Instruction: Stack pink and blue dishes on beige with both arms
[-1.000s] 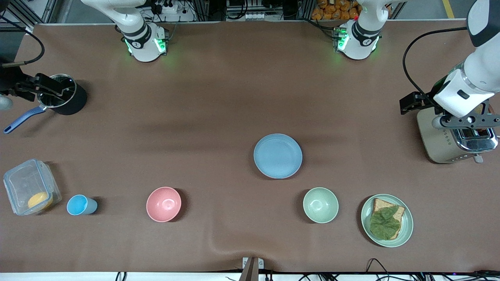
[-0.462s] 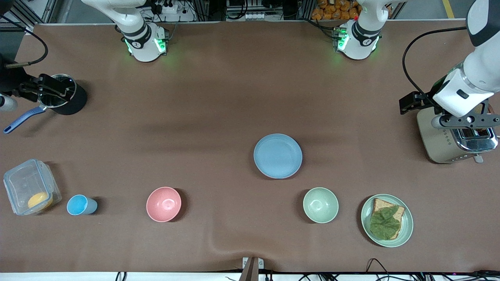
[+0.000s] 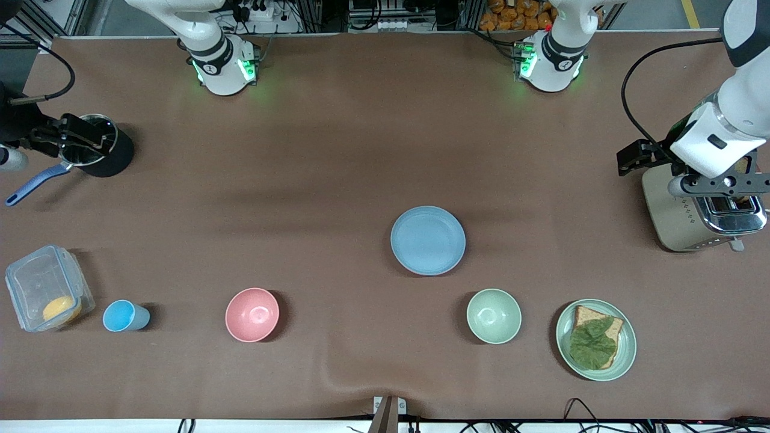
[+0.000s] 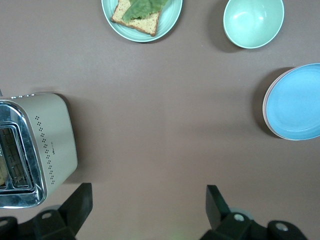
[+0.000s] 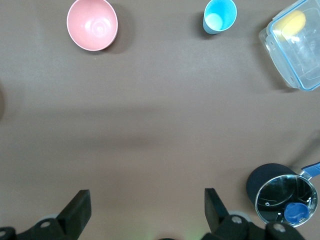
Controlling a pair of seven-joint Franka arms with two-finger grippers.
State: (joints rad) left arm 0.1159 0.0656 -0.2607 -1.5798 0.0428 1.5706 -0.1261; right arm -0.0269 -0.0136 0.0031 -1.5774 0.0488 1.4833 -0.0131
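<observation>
the blue plate (image 3: 428, 240) sat topmost on its stack mid-counter, a pinkish rim peeping under it. your left pincer (image 4: 145, 210) hung wide over the toaster (image 3: 701, 207); your right pincer (image 5: 145, 210), wide, well away from the plate. stacking looked done, so retreating high made sense.

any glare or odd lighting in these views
Front view: green LED glow on the table around both arm bases, soft shadows beside the pink bowl. Left wrist view: bright reflection on the toaster chrome. Right wrist view: the pot lid mirrors light.
</observation>
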